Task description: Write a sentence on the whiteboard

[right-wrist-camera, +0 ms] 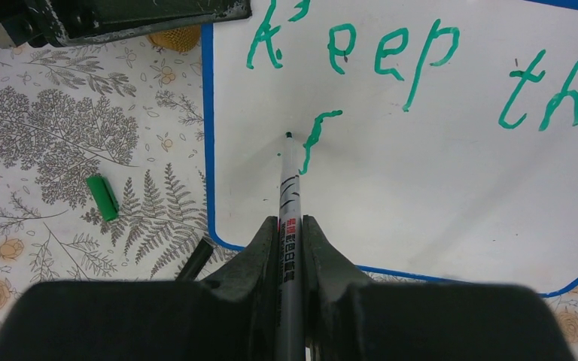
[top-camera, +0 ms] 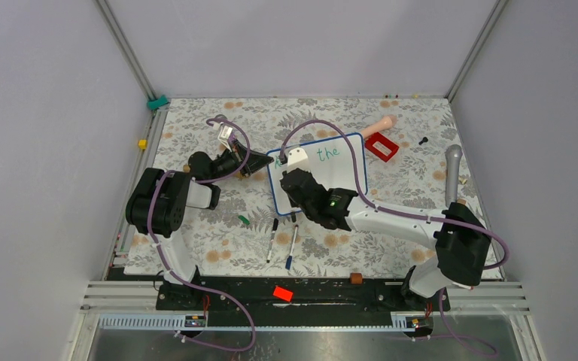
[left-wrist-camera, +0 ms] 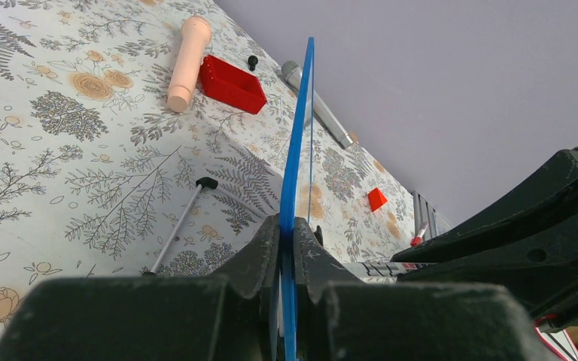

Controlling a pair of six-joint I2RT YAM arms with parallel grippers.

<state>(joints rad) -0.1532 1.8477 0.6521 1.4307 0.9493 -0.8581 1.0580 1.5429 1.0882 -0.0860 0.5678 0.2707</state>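
The whiteboard (top-camera: 331,177) stands at the table's middle, white with a blue rim (right-wrist-camera: 208,135). My left gripper (top-camera: 250,165) is shut on its left edge; in the left wrist view the rim (left-wrist-camera: 299,143) runs edge-on between the jaws (left-wrist-camera: 287,241). The sentence (right-wrist-camera: 361,53) reads "Keep the" in green, with the start of an "f" (right-wrist-camera: 312,139) on the second line. My right gripper (right-wrist-camera: 290,229) is shut on a grey marker (right-wrist-camera: 289,218); its green tip (right-wrist-camera: 288,136) is at the board just left of the "f". The right arm (top-camera: 316,197) covers the board's lower left.
A green cap (right-wrist-camera: 106,197) lies left of the board. Two pens (top-camera: 282,241) lie in front of it. A red tray (top-camera: 381,146), a beige handle (top-camera: 380,125), a small black part (top-camera: 423,140) and a grey microphone (top-camera: 452,173) lie at the right. A red block (top-camera: 282,292) sits on the front rail.
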